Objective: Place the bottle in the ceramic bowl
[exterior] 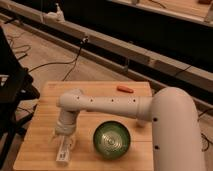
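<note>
grasp step in hand: gripper (pixel 64 139) low at 7 o'clock of the table (pixel 40 125), fingers spread astride the upper end of the bottle (pixel 62 154) lying there; next calls for pinching, lifting, carrying toward 3 o'clock over the ceramic bowl (pixel 111 141)

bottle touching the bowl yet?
Apart. Camera view shows bare table between the bottle and the ceramic bowl; the gripper is over the bottle's upper end.
</note>
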### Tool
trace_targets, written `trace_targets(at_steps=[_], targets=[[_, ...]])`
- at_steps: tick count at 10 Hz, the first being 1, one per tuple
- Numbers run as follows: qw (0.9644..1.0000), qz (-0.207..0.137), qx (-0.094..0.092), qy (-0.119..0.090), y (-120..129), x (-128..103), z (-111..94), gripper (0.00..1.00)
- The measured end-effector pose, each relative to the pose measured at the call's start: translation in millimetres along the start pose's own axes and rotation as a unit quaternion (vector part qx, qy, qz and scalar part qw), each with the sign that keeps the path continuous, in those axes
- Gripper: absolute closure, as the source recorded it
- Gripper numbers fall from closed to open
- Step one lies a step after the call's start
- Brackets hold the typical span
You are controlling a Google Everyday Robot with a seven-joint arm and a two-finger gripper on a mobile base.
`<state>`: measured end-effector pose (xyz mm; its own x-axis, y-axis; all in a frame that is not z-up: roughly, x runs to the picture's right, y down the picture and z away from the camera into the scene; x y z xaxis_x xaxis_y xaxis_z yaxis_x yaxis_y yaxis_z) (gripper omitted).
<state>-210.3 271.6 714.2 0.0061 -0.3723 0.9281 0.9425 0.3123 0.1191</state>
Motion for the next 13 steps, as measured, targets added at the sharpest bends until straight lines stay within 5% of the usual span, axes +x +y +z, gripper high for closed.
trace_targets(at_steps=[7, 13], targets=[[0.999, 0.033, -0.01, -0.027, 18.7, 13.5, 20.2, 0.36], [0.9994, 0.032, -0.012, 0.012, 13.4, 30.3, 27.0, 0.91]])
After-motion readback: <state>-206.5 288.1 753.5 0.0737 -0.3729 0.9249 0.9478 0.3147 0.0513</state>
